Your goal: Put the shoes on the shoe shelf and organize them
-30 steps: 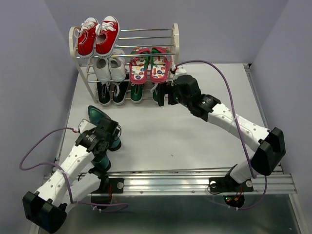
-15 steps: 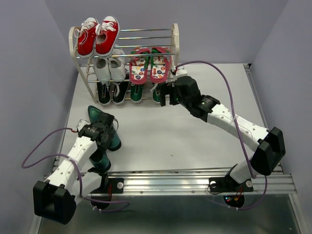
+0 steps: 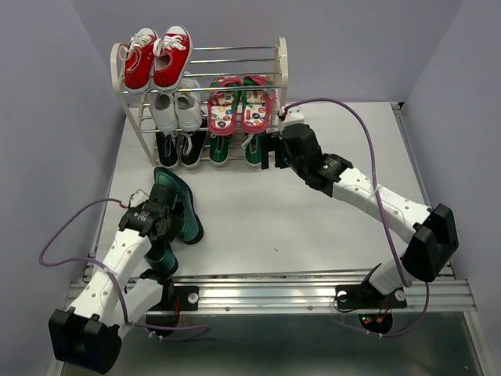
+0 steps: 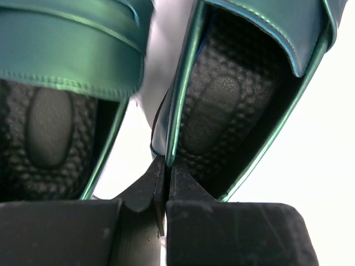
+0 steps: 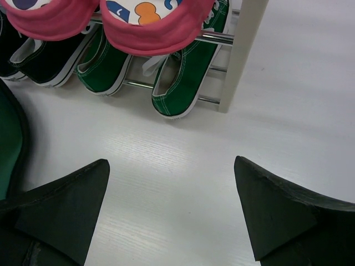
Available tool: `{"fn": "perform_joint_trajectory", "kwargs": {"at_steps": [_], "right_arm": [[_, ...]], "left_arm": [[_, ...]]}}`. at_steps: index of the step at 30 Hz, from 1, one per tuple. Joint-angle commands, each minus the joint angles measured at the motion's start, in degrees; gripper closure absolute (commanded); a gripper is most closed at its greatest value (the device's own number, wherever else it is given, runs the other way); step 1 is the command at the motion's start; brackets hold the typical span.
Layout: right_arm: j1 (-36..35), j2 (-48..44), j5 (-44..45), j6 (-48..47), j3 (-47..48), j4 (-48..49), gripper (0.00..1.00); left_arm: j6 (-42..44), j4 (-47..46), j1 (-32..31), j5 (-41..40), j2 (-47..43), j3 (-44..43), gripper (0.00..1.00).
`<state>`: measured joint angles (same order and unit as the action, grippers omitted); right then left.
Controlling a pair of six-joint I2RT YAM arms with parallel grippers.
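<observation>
Left tool (image 4: 165, 173) pinches teal loafer (image 4: 233, 105), white table (image 3: 313, 227) beneath, lilac walls (image 3: 47, 78) around.

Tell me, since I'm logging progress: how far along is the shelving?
Done: the green sneakers sit on the bottom tier of the shoe shelf, the flip-flops one tier up. In hand: the left gripper is shut on the edge of one teal loafer. Left: both loafers are off the shelf; the right gripper is open near the sneakers.
</observation>
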<state>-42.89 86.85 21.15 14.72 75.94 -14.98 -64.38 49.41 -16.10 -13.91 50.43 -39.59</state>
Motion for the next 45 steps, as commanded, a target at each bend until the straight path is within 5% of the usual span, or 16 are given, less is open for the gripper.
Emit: {"fn": "perform_joint_trajectory", "kwargs": {"at_steps": [1, 10, 19, 22, 25, 34, 39, 45], "right_arm": [[-0.5, -1.9, 2.4, -0.6, -2.2, 1.8, 0.00], [0.0, -5.8, 6.7, 0.4, -7.6, 1.6, 0.00], [1.2, -10.8, 9.7, -0.1, -11.6, 1.5, 0.00], [2.5, -11.7, 17.8, 4.0, -12.0, -0.6, 0.00], [4.3, -10.9, 34.9, 11.8, -11.5, -7.1, 0.00], [21.2, -16.3, 36.2, 22.7, -18.4, -13.4, 0.00], [22.3, -16.0, 34.1, 23.2, -19.3, -13.4, 0.00], [22.3, -14.1, 31.2, 22.7, -19.0, -13.2, 0.00]], "left_arm": [[10.2, -1.2, -0.8, 5.2, -6.1, -4.1, 1.00], [26.0, 5.0, -8.2, 12.2, -0.8, -11.9, 1.00], [25.4, 9.6, -24.8, 11.8, 4.6, -20.0, 1.00], [25.8, 7.9, -28.0, 10.4, 7.3, -22.8, 1.00], [27.1, 5.5, -31.7, 9.1, 10.7, -27.7, 1.00], [35.3, 5.3, -38.1, 2.1, 20.0, -51.0, 1.00], [39.0, 3.9, -38.1, 0.5, 25.7, -67.1, 1.00], [38.2, 4.6, -37.7, -10.7, 35.9, -86.9, 1.00]]}}
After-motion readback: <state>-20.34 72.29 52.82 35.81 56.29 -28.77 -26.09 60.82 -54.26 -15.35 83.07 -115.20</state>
